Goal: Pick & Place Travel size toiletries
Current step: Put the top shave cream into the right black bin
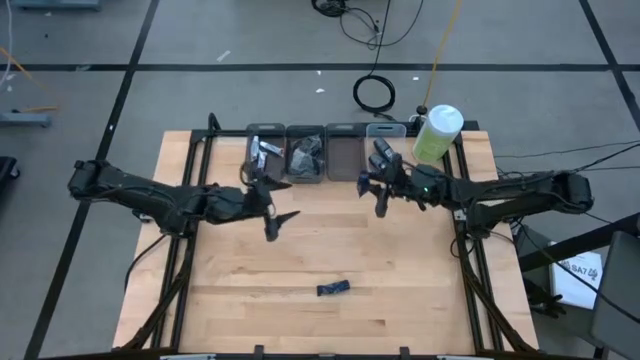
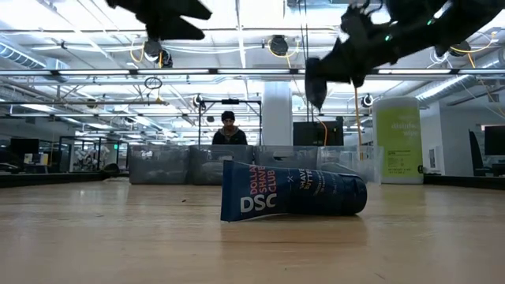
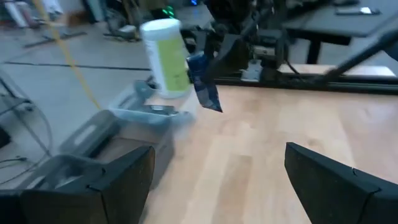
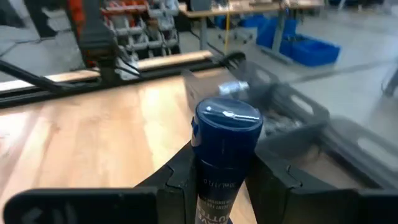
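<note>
Right end effector [image 1: 381, 196] pinching a dark blue tube [image 4: 225, 149], raised above the tabletop [image 1: 400, 270] near the bins [image 1: 325, 150]. Left end effector [image 1: 272, 205] spread wide, holding nothing, hovering near the bins. Second blue tube [image 1: 334, 289] lying flat on the tabletop, well apart from both.

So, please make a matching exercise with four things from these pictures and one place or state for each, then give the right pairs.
Things:
1. right hand
2. left hand
3. dark blue tube on the table
4. green bottle

Places or states:
A. stands upright at the table's far right corner
B. lies on its side on the wood, near the front
C. open and empty, above the table
D. shut on a dark blue tube, near the bins

Pairs: 1-D, 2-C, 3-B, 4-A
</note>
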